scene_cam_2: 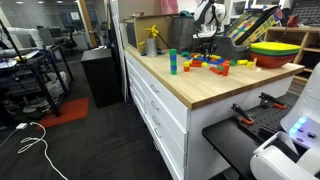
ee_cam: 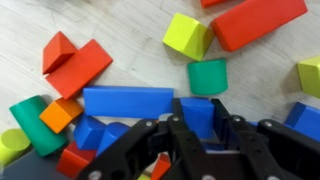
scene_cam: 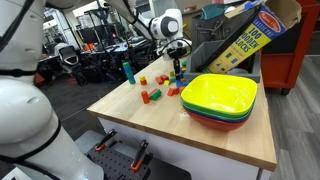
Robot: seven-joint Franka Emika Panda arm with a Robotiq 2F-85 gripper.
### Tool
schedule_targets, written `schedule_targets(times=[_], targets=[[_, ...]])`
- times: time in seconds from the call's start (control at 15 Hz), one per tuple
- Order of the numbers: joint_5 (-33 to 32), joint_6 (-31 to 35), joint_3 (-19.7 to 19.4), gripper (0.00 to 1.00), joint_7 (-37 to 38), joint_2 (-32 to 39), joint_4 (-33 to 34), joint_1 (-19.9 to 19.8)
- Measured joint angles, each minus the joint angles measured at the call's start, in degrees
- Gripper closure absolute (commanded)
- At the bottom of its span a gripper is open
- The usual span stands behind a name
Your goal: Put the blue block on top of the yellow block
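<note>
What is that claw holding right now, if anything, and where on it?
It cannot be told for sure. The gripper straddles the small bright-blue toy block, flanking two of its opposite sides, but a firm pinch is not clear.

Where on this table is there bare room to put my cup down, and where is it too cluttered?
The widest bare patch is the strip of tabletop along the near edge, bordered by the stacked bowls on one side and the scattered blocks behind it. Around the gripper it is crowded: the wrist view shows blocks packed close together there.
</note>
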Motion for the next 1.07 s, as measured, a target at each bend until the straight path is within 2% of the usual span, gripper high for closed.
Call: schedule_targets(times=[0.47, 1.07], targets=[[-5.4, 0.0, 1.6, 0.92, -9.2, -6.8, -6.5, 3.0], [-6.0, -0.5, 4.8, 0.92, -15.9, -16.6, -15.5, 4.3]])
